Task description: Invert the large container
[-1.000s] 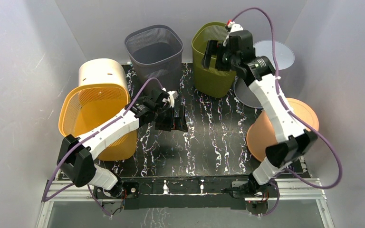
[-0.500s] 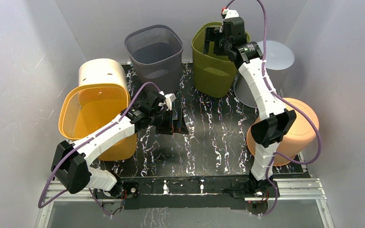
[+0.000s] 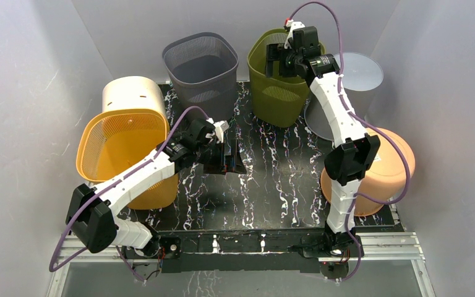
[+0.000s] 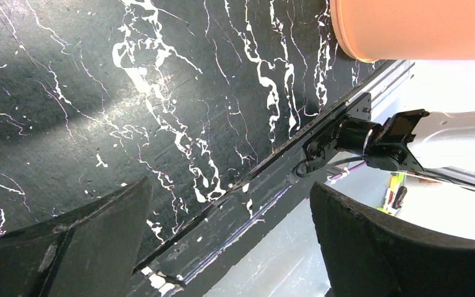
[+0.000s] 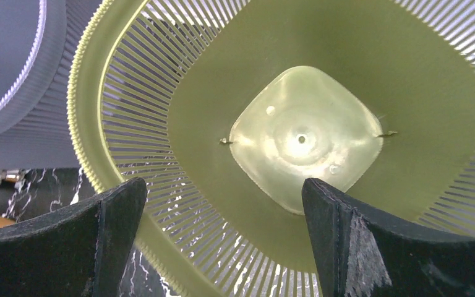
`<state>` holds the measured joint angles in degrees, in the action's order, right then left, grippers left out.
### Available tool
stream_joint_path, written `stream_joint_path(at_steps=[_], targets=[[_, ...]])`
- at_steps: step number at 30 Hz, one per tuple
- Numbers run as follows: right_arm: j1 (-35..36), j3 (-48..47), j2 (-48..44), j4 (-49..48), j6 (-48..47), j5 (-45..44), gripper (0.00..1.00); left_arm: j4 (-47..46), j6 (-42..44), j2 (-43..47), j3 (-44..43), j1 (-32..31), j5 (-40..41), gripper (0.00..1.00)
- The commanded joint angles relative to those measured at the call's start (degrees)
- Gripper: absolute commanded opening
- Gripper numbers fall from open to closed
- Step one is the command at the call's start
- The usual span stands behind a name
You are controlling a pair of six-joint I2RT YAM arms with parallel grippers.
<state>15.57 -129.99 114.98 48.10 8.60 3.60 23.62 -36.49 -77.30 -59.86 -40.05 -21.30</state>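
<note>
Left gripper (image 4: 232,241): spread wide, empty, low over the table (image 3: 272,179), orange basket (image 3: 120,145) to its left.
Right gripper (image 5: 224,204): spread wide, has swung inward, now directly above the green basket (image 3: 278,99).
Green basket: upright beneath it, untouched; probably the large container, flip not begun.

The overhead view is bright, soft and even, sharp throughout. From the left wrist, white glare blows out 3 o'clock, the marble tabletop (image 4: 68,93) dims toward 9 o'clock, and the fingers (image 4: 68,247) blur (too close to focus). From the right wrist, the translucent base of the olive basket (image 5: 192,93) glows at centre.
</note>
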Motion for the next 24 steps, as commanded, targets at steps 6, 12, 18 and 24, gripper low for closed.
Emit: stream_joint_path(at_steps=[6,12,18,24], targets=[[0.2,-1.95,0.16,1.47,-4.29,6.7,0.97,-0.24,-0.28,2.33,1.18,0.24,-1.46,0.98],[0.18,-1.23,-1.78,0.95,-3.94,6.76,0.98,0.17,-0.23,1.68,0.55,0.29,-1.39,0.98],[0.21,-6.11,-1.24,2.46,0.02,4.1,0.98,-0.05,-0.85,1.73,0.76,0.26,-0.91,0.98],[-0.77,2.82,-8.54,-7.04,5.91,-5.66,0.98,-0.57,-0.81,3.52,1.91,0.2,1.33,0.98]])
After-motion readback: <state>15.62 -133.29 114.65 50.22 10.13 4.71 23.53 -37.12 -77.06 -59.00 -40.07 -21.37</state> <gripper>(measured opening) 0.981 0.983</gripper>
